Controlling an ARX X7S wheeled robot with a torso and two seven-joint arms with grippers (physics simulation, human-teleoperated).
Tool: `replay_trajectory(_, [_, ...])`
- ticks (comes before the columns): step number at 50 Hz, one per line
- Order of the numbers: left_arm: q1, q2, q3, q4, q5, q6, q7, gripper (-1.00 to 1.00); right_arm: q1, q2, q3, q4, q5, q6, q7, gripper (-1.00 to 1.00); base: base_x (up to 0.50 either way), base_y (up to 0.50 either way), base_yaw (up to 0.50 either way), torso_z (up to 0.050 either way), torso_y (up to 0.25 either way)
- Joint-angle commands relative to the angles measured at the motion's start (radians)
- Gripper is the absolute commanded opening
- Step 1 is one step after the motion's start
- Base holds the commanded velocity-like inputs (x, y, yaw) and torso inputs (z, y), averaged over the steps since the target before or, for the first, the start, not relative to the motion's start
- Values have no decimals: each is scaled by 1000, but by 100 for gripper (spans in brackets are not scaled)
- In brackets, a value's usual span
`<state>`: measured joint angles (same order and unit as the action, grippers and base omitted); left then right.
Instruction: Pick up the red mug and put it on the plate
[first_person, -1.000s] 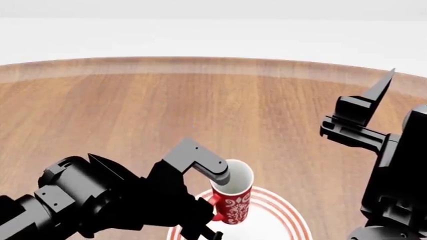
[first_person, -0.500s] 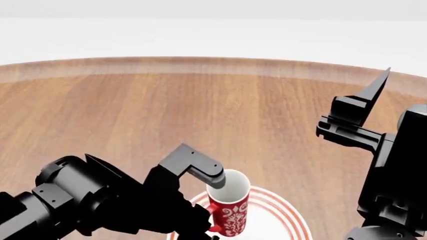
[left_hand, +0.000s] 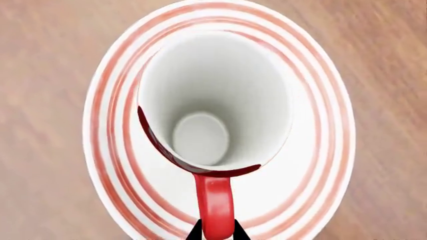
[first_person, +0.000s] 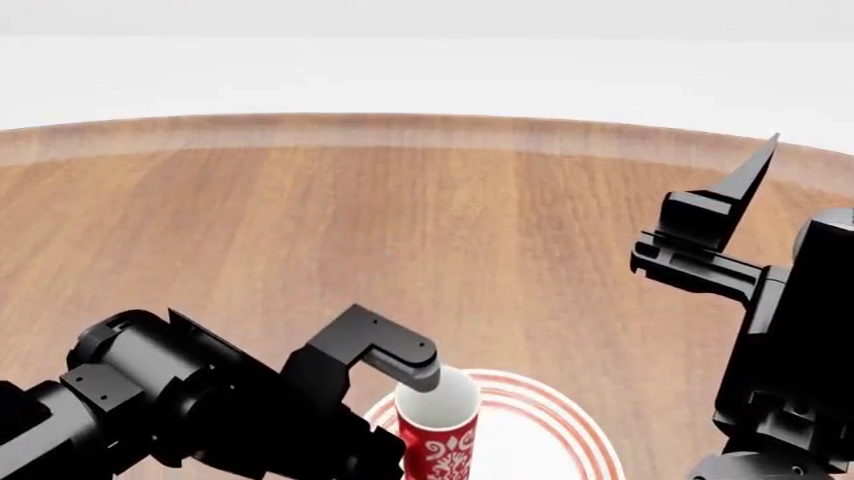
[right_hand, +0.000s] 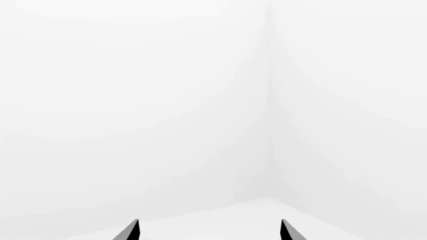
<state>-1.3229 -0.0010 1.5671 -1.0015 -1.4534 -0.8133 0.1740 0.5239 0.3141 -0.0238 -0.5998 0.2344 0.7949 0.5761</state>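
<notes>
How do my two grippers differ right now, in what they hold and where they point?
The left gripper is closed on the red mug by its handle, while the right gripper has its jaws apart and holds nothing. The left gripper sits low over the plate and looks down into the mug; the right gripper is raised at the table's side, facing blank white background. Both are black.

Left gripper low, jaws pinched on the red mug handle. Right gripper raised, jaws spread apart, holding nothing.
</notes>
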Motion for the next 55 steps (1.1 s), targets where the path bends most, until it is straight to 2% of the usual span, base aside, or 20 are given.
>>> replay_trajectory(1, [1, 1, -9, -3, -6, -3, 6, -100, 0, 2, -2, 0, 3, -1, 3, 100, 0, 0, 0, 0, 0])
replay_trajectory(24, [19, 1, -9, -16, -3, 0, 19, -100, 1, 6, -13, 4, 6, -8, 5, 100, 0, 0, 0, 0, 0])
replay_trajectory(25, [19, 1, -9, -16, -2, -1, 20, 100, 1, 7, -13, 4, 6, -8, 5, 100, 0, 0, 0, 0, 0])
replay_trajectory(44, [21, 1, -11, -18, 5, 1, 16, 100, -1, 9, -15, 0, 11, -7, 10, 100, 0, 0, 0, 0, 0])
replay_trajectory(55, [-27, 1, -11, 15, 11, -23, -17, 100, -1, 11, -23, 1, 12, -6, 13, 100, 0, 0, 0, 0, 0])
